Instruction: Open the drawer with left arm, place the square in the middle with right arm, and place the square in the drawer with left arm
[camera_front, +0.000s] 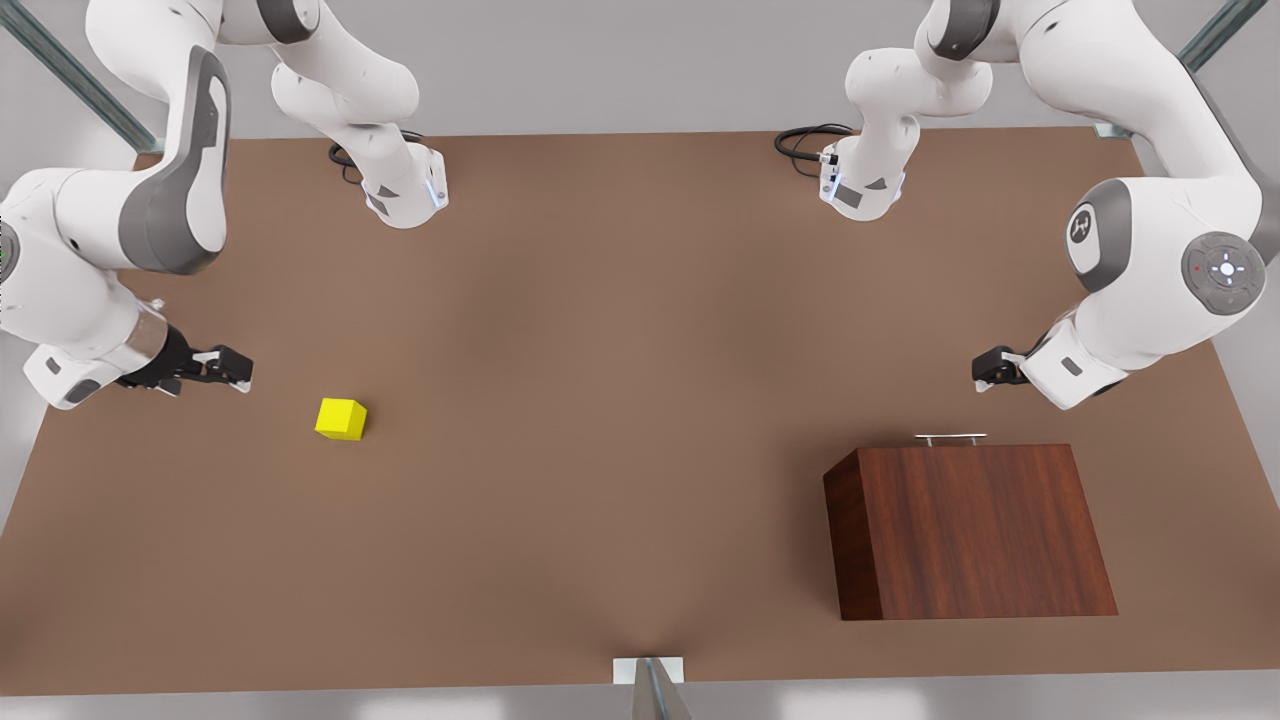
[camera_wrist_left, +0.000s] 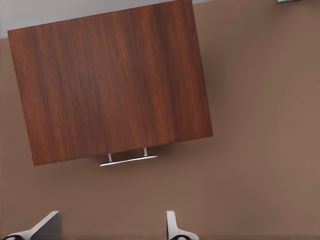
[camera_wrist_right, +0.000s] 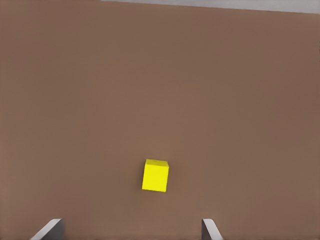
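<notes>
The square (camera_front: 341, 418) (camera_wrist_right: 155, 175) is a small yellow cube resting on the brown table toward the front view's left. My right gripper (camera_front: 235, 368) (camera_wrist_right: 131, 230) hovers open a short way to the cube's left, not touching it. The wooden cabinet (camera_front: 970, 530) (camera_wrist_left: 110, 85) stands at the front view's right, its drawer shut, with the silver handle (camera_front: 950, 438) (camera_wrist_left: 128, 159) facing the back. My left gripper (camera_front: 985, 370) (camera_wrist_left: 111, 227) is open, a little behind the handle and apart from it. The middle (camera_front: 620, 400) of the table is bare.
Both arm bases (camera_front: 405, 190) (camera_front: 860, 180) stand at the table's back edge with black cables beside them. A metal bracket (camera_front: 648, 672) sits at the middle of the front edge. Grey frame struts cross the back corners.
</notes>
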